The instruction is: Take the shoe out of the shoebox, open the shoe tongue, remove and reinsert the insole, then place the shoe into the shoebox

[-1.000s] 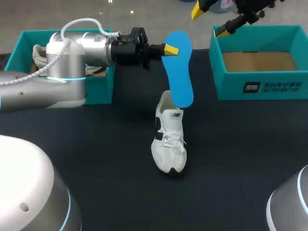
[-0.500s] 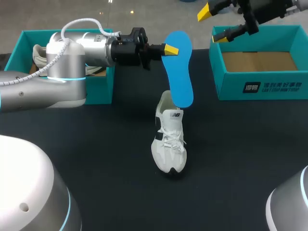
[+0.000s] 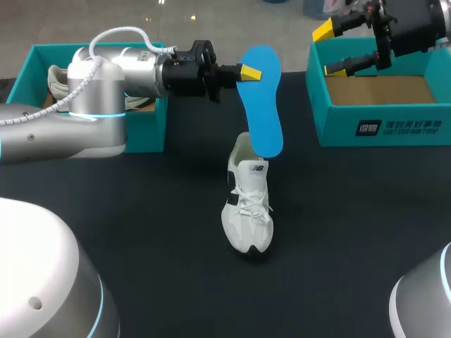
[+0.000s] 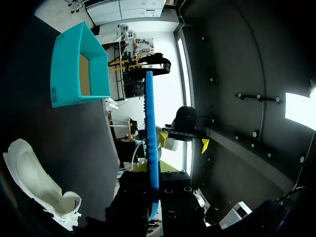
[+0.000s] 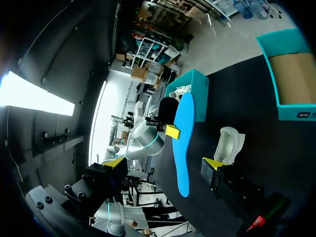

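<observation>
Two yellow-tipped fingers of the left gripper (image 3: 245,72) are clamped on the insole (image 3: 262,105), one on each face, pinching its upper end. The blue insole hangs long-way down with its lower end right at the heel opening of the shoe (image 3: 248,204); from here you can't tell whether it touches. In the left wrist view it's edge-on, running straight out from between the fingers. Behind that grip the left arm (image 3: 106,98) lies level, reaching in from the shoe's left and back, wrist pointing across toward the middle.

The shoe itself, white and laced, stands upright on the dark table (image 3: 141,232), toe toward the robot.

Over to the shoe's far right and back, the right gripper (image 3: 330,51) hangs with fingers spread wide, nothing between them, over the near corner of the empty shoebox (image 3: 380,128). Its arm (image 3: 416,28) comes down from that back corner.

Back-left of the shoe sits a second shoebox (image 3: 35,56), half hidden by the left arm, a pale second shoe (image 3: 60,77) inside.
</observation>
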`<state>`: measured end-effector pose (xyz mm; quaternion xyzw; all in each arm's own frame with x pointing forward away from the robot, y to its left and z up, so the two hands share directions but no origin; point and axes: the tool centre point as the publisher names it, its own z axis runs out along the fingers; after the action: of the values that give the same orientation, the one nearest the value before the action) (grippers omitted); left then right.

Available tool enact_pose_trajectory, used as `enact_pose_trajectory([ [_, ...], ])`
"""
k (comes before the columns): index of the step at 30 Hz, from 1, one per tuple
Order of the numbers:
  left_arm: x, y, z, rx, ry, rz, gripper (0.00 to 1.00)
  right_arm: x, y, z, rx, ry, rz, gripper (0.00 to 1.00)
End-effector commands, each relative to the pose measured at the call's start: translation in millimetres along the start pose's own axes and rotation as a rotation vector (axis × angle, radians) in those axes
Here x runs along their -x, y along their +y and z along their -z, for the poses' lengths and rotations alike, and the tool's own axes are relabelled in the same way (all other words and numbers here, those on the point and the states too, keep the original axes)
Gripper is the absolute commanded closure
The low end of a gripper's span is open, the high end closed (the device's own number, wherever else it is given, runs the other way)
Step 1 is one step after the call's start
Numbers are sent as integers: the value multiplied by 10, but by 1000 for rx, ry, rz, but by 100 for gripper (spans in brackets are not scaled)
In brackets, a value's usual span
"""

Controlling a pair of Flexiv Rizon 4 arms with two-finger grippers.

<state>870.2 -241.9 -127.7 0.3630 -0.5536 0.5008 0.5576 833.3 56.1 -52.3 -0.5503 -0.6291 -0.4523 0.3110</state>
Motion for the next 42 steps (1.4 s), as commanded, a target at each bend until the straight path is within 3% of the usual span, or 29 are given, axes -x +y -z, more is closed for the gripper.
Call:
enact_pose_trajectory([
  [1, 2, 1, -3, 1, -2, 0, 100, 127, -111, -18, 17, 87, -5, 0],
  [13, 2, 1, -3, 1, -2, 0, 100, 440, -301, -48, -33, 100, 10, 0],
  [19, 2, 1, -3, 1, -2, 0, 100, 536, -289, 22, 5, 108, -26, 0],
  [22, 2, 1, -3, 1, -2, 0, 100, 537, -269, 58, 50, 137, -49, 0],
  [42, 2, 1, -3, 1, -2, 0, 100, 537, -269, 58, 50, 137, -49, 0],
])
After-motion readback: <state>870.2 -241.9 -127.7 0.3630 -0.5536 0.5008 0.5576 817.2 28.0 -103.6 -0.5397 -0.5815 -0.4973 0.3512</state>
